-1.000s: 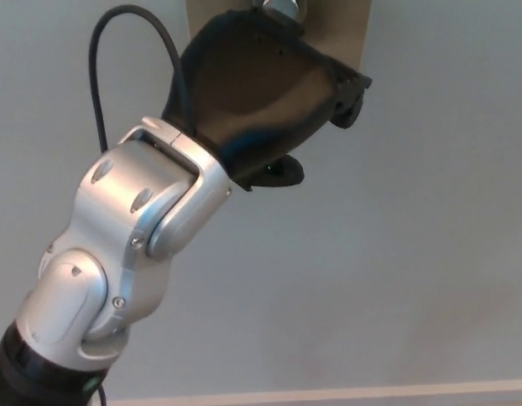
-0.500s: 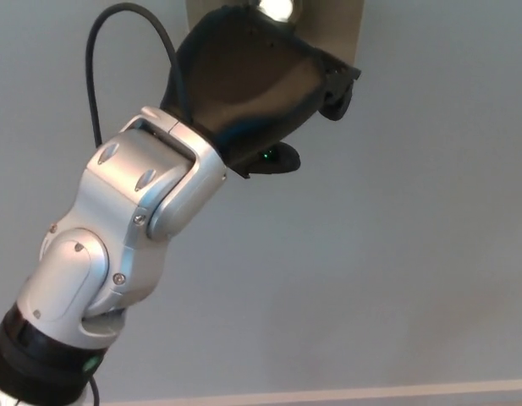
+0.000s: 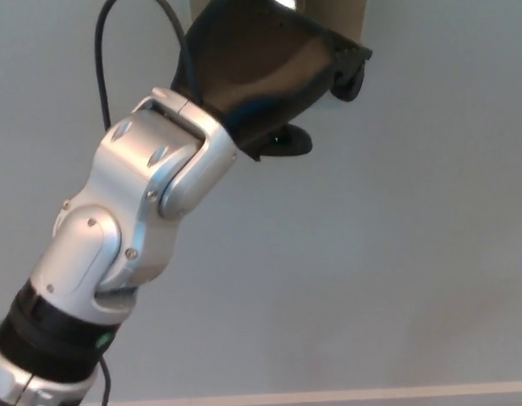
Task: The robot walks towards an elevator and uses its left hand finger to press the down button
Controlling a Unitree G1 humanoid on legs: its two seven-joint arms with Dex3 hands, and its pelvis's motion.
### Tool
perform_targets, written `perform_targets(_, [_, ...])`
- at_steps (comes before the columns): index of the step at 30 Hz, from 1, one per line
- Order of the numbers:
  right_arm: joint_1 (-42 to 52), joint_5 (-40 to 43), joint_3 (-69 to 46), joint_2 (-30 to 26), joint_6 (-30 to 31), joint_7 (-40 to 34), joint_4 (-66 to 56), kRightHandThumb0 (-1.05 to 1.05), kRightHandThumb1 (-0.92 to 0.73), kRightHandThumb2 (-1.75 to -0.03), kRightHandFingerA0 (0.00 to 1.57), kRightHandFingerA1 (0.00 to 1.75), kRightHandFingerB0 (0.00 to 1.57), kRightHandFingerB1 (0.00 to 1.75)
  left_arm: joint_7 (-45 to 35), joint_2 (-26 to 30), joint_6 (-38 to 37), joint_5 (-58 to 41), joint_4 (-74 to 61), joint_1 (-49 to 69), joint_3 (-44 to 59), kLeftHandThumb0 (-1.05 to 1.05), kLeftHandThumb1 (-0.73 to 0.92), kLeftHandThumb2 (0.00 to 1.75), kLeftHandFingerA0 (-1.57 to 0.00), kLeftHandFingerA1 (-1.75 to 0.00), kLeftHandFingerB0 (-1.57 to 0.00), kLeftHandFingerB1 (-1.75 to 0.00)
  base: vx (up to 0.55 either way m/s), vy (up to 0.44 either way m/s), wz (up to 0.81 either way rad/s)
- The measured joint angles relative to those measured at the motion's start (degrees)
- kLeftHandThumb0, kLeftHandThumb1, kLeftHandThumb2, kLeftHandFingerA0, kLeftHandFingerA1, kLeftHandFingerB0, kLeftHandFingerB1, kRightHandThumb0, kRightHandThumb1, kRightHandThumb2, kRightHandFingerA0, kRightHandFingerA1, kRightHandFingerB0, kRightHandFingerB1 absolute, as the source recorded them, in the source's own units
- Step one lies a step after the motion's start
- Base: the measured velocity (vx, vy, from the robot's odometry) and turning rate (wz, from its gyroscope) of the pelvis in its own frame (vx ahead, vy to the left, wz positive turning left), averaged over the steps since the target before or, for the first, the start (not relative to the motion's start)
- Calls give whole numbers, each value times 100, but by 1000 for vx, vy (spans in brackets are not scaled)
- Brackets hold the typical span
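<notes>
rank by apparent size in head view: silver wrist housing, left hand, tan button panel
silver wrist housing
left hand
tan button panel, mostly hidden by the hand
Wrist is nearer, so true sizes unsure.

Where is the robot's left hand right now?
In the head view, the left hand is at top centre, raised over the tan panel on the grey wall, its silver wrist just below-left.

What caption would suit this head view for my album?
The left robot hand covers a tan wall panel, black cable looping beside its silver wrist.
</notes>
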Motion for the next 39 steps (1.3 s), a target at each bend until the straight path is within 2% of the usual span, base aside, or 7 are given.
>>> perform_targets(10, [29,-13,27,37,-19,2,12,-50,-50,-56,63,48,56,37,-192,-180,39,40,-2121,1552,-211,-60,51,56,-73,-99,-76,-71,0,0,0])
perform_targets(11, [25,-13,29,48,-19,5,12,-53,-40,-79,58,60,50,51,-192,-207,10,33,-2321,1857,-249,-63,53,57,-75,-99,-77,-73,0,0,0])
perform_targets(22, [9,-20,62,77,-18,13,16,-53,-49,-56,56,46,56,37,-38,6,-369,-90,-3194,5240,52,-58,53,56,-71,-103,-73,-70,0,0,0])
perform_targets(27, [10,-20,65,81,-18,18,19,-59,-40,-80,53,58,49,50,166,181,-441,-127,-2962,6721,512,-59,54,57,-68,-98,-74,-65,0,0,0])
perform_targets(34, [12,-26,85,81,-17,21,22,-50,-52,-56,67,60,59,37,600,383,-569,-348,-1475,8236,1381,-54,50,56,-64,-69,-71,-51,-1,1,1])
perform_targets(36, [3,-27,89,82,-16,21,20,-57,-41,-82,65,67,50,52,691,407,-576,-437,-805,8355,1546,-51,51,56,-69,-63,-71,-49,0,0,0])
perform_targets(39, [4,-28,96,82,-13,21,24,-51,-51,-56,68,55,58,37,765,404,-594,-537,-63,8392,1698,-52,52,56,-68,-52,-68,-44,0,0,0])
